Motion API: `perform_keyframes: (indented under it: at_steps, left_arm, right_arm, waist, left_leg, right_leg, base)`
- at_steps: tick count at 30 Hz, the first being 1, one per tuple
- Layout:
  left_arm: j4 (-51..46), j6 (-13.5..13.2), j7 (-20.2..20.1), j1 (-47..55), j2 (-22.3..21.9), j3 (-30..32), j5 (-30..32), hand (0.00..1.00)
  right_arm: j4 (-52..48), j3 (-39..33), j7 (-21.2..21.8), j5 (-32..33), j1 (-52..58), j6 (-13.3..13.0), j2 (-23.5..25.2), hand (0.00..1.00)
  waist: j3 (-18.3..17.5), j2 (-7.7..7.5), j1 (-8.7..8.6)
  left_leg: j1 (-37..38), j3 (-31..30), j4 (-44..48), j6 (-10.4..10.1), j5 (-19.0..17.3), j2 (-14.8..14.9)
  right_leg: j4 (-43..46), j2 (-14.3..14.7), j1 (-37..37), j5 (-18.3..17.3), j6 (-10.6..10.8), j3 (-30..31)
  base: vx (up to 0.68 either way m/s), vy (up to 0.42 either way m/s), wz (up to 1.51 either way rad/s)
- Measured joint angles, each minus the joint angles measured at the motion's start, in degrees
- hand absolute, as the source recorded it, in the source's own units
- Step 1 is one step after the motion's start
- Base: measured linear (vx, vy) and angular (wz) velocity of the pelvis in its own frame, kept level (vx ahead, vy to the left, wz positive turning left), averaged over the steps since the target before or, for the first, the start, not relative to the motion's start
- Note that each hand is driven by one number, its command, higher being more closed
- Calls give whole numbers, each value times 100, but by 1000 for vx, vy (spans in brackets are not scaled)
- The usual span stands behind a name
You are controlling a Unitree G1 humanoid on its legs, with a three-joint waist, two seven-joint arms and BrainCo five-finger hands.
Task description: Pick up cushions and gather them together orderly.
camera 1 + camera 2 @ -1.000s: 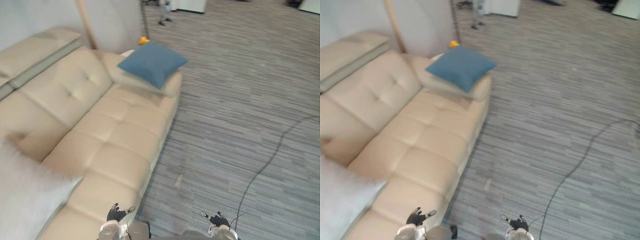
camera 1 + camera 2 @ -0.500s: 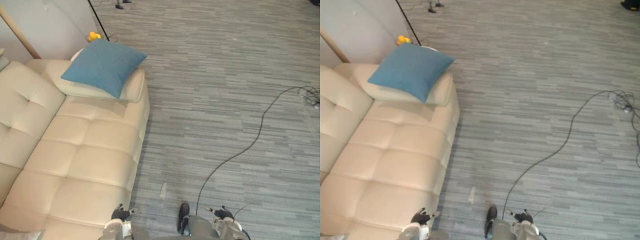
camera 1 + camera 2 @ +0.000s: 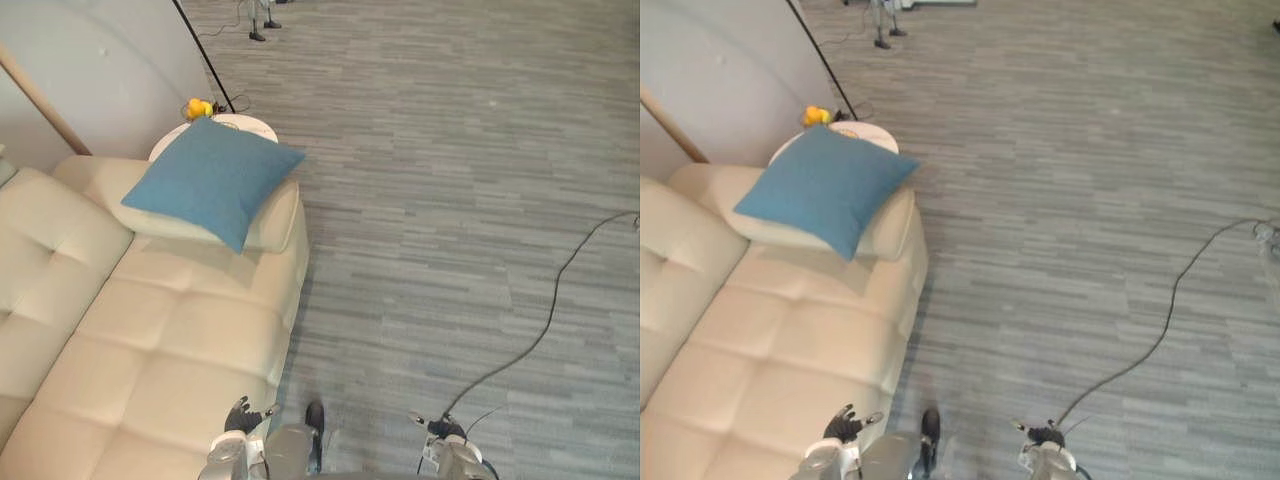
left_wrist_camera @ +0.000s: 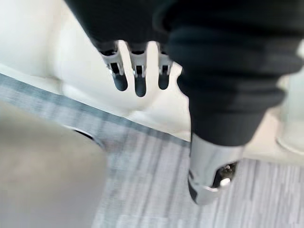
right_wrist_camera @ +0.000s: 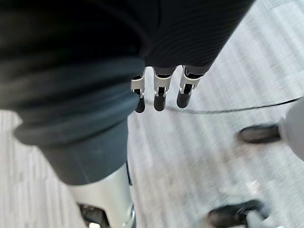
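Blue cushion (image 3: 215, 180) lies diamond-wise, apparently flat, on the armrest (image 3: 277, 222); left hand (image 3: 238, 418) and right hand (image 3: 440, 431) straight-fingered, empty.

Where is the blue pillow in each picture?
Left eye view: blue cushion upper left, on the cream armrest.
Right eye view: blue cushion upper left too, on that armrest.
Shared landmark: the yellow thing by the round table behind it.

Open carpet (image 3: 450, 200) right; sofa (image 3: 170, 350), blue cushion (image 3: 215, 180), round table (image 3: 250, 123) left.
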Motion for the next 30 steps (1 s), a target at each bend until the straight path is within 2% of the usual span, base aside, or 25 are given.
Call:
perform_keyframes:
  at_steps: [2,4,6,7,8,10,11,12,13,14,15,16,17,18,19,20,21,22,23,24,25,26,28,29,30]
  left_arm:
    - [11,50,-15,13,16,-57,4,0]
    - [41,54,-14,8,29,-53,12,0]
    - [48,52,-22,24,-2,-52,12,0]
    - [48,50,-29,0,-5,-52,14,0]
    - [60,48,-29,-17,-18,-46,15,0]
    - [93,41,-23,46,2,-36,15,0]
    - [211,34,-11,18,2,10,15,0]
    - [227,30,-11,40,-27,19,15,0]
    - [265,29,2,144,-169,86,7,0]
    - [231,21,7,166,-196,131,0,0]
    - [233,23,8,166,-204,139,-1,0]
    - [210,31,8,117,-277,266,-1,0]
    - [185,21,1,103,-280,282,3,0]
    - [185,15,-6,105,-265,283,-1,0]
    - [193,20,-16,101,-204,184,9,0]
    - [186,14,-35,85,-111,2,9,0]
    - [188,12,-36,66,-94,-65,11,0]
    - [192,14,-36,32,-80,-167,14,0]
    - [191,7,-34,14,-62,-206,19,0]
    - [205,10,-35,6,-64,-212,23,0]
    - [236,7,-34,-9,-64,-210,30,0]
    - [246,4,-37,-27,-16,-223,62,0]
    - [263,5,-44,-38,98,-251,72,0]
    - [283,13,-40,-66,119,-245,66,0]
    - [324,14,-38,-63,121,-245,63,0]
  right_arm:
    - [-45,64,29,9,201,9,48,0]
    - [-156,43,33,-17,176,4,45,0]
    - [-145,20,44,-17,146,-5,60,0]
    - [-130,-2,50,-19,144,-4,75,0]
    - [-105,-86,59,-6,104,-4,82,0]
    - [-8,-171,58,-2,118,-7,79,0]
    - [48,-221,63,0,81,-2,-5,0]
    - [73,-240,61,0,43,-6,-90,0]
    - [118,-275,60,-2,-14,-11,-177,0]
    - [119,-288,48,3,-11,-10,-207,0]
    - [120,-288,44,4,-6,-8,-210,0]
    - [117,-233,16,8,49,5,-206,0]
    - [100,-155,-2,16,73,2,-217,0]
    - [123,-164,-7,16,57,9,-224,0]
    - [174,-174,-33,17,27,4,-232,0]
    - [254,-195,-60,22,-2,-13,-236,0]
    - [262,-216,-64,27,-13,-9,-233,0]
    - [260,-246,-75,29,19,-7,-231,0]
    - [259,-289,-80,32,53,-2,-245,0]
    - [260,-290,-80,33,72,0,-260,0]
    - [274,-289,-80,33,115,4,-314,0]
    - [302,-278,-76,27,121,13,-263,0]
    - [303,-282,-73,26,98,10,-205,0]
    - [302,-283,-65,12,42,20,-201,0]
    - [302,-283,-59,12,49,45,-201,0]
  waist:
    - [-17,6,-101]
    - [-31,-22,-157]
    - [-33,0,-290]
    - [-34,-3,-292]
    - [-26,6,-308]
    - [-57,-48,-367]
    - [-60,64,-382]
    - [-69,128,-362]
    - [-149,242,-343]
    - [-198,328,-346]
    - [-196,344,-345]
    - [-177,451,-357]
    - [-98,441,-338]
    - [-96,447,-298]
    - [-93,426,-278]
    - [-91,380,-280]
    - [-86,358,-281]
    - [-79,338,-287]
    - [-76,346,-286]
    - [-72,367,-287]
    - [-66,390,-279]
    - [-100,240,-248]
    - [-122,88,-255]
    - [-98,44,-249]
    - [-102,76,-249]
  left_leg:
    - [617,-104,-102,5,-242,-34]
    - [1119,-179,-418,-19,-275,-19]
    - [1416,-375,-589,-155,-357,116]
    - [1441,-445,-587,-204,-388,159]
    - [1509,-614,-584,-289,-445,226]
    - [1632,-917,-527,-387,-590,226]
    - [1775,-1216,-413,-398,-779,324]
    - [1786,-1282,-353,-398,-784,387]
    - [1618,-1469,94,-404,-785,486]
    - [1330,-1538,732,-417,-778,543]
    - [1269,-1542,880,-429,-770,553]
    - [695,-1493,2256,-898,-476,650]
    - [260,-1291,3183,-1013,-96,801]
    - [115,-1136,3482,-1004,-182,882]
    - [-64,-864,3509,-874,-497,932]
    - [-224,-553,3099,-766,-714,906]
    - [-287,-389,2732,-716,-757,882]
    - [-424,-101,1913,-683,-726,835]
    - [-486,75,1101,-640,-538,765]
    - [-516,185,673,-655,-297,743]
    - [-503,280,181,-551,408,716]
    - [-382,375,-22,-402,471,559]
    - [-292,394,-151,-289,429,370]
    - [-209,422,-156,-164,323,300]
    - [-74,429,-172,-133,238,294]
  right_leg:
    - [816,-199,-429,-65,-111,-228]
    - [407,-320,-658,-228,-322,-610]
    - [-967,-161,-871,-196,-497,-880]
    - [-1490,-54,-908,-88,-555,-803]
    - [-2395,179,-1006,290,-652,-506]
    - [-3288,321,-911,1038,-656,-229]
    - [-3137,420,-862,1299,-814,-255]
    - [-3052,453,-863,1242,-850,-308]
    - [-2967,499,-811,897,-917,-405]
    - [-3026,562,-692,787,-987,-499]
    - [-3039,578,-666,763,-999,-511]
    - [-3172,683,-336,585,-1075,-701]
    - [-3361,777,-20,516,-1148,-724]
    - [-3450,789,170,502,-1176,-776]
    - [-3658,781,472,491,-1193,-815]
    - [-3902,704,738,495,-1186,-887]
    - [-4006,658,843,502,-1176,-948]
    - [-4164,574,1023,512,-1144,-1085]
    - [-4285,524,1148,475,-1047,-1221]
    - [-4335,518,1221,443,-987,-1296]
    - [-4358,519,1331,346,-848,-1348]
    - [-4370,371,1417,294,-753,-1346]
    - [-4386,217,1421,235,-647,-1347]
    - [-4148,112,1374,269,-576,-1325]
    - [-3741,55,1304,265,-563,-1269]
  base:
    - [604,93,35]
    - [543,20,34]
    - [458,-62,46]
    - [451,-127,55]
    - [361,-144,60]
    - [480,-262,70]
    - [498,-299,48]
    - [473,-311,34]
    - [432,-284,20]
    - [414,-290,21]
    - [405,-267,40]
    - [384,-222,40]
    - [375,-190,37]
    - [353,-135,14]
    - [317,-97,11]
    - [367,-81,19]
    - [348,-36,37]
    - [334,23,51]
    - [264,52,56]
    - [260,113,52]
    - [303,146,35]
    - [304,145,25]
    - [287,103,7]
    - [363,156,4]
    - [289,135,1]
